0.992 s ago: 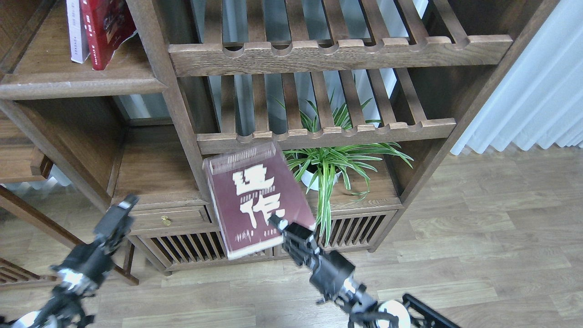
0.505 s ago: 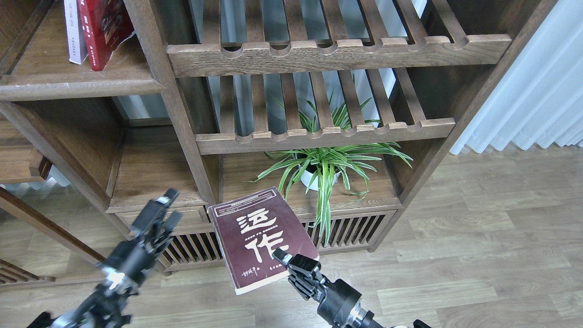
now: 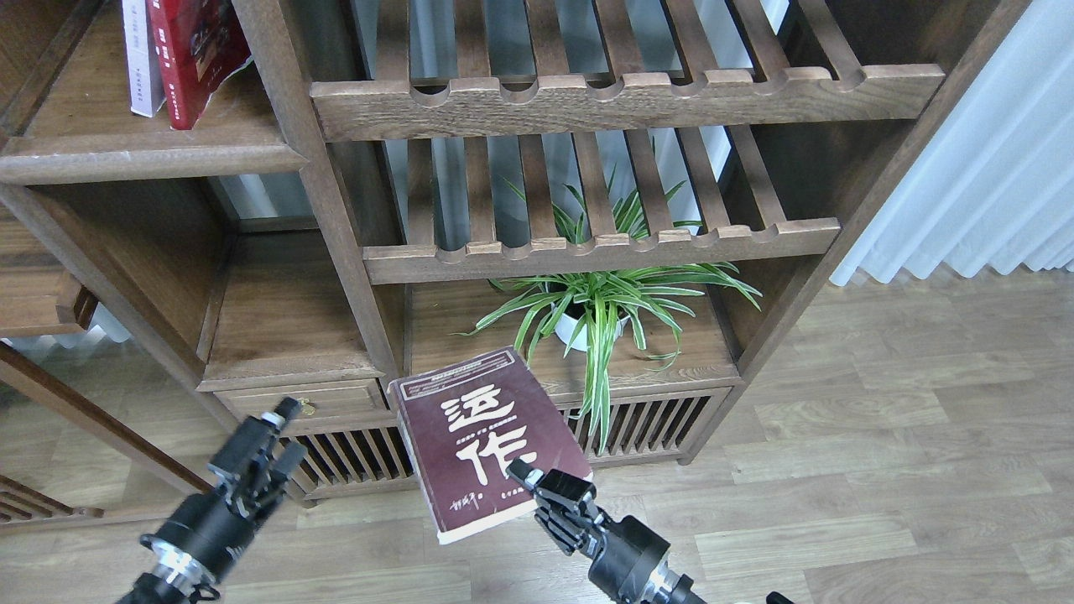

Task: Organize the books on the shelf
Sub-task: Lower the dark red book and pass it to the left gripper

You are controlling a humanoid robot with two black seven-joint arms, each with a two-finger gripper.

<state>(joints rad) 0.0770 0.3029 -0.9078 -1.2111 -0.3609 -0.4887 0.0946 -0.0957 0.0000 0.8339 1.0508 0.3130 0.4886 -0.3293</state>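
Note:
My right gripper [image 3: 537, 485] is shut on the lower right corner of the dark maroon book [image 3: 478, 436] with big white characters. It holds the book face up, low in front of the cabinet. My left gripper [image 3: 281, 432] is open and empty, left of the book, in front of the drawer. The bright red book [image 3: 191, 52] and the pale white book [image 3: 138, 54] stand together on the solid plank shelf [image 3: 143, 155] at the top left.
Two slatted racks with notched rails, an upper rack [image 3: 621, 96] and a lower rack [image 3: 600, 247], fill the middle of the cabinet. A potted spider plant [image 3: 600, 306] stands under them. A small drawer [image 3: 319, 398] sits by the left gripper. A white curtain [image 3: 990, 184] hangs at right.
The right gripper has lowered the maroon book from in front of the lower rack toward the floor. The left gripper has moved right and slightly down.

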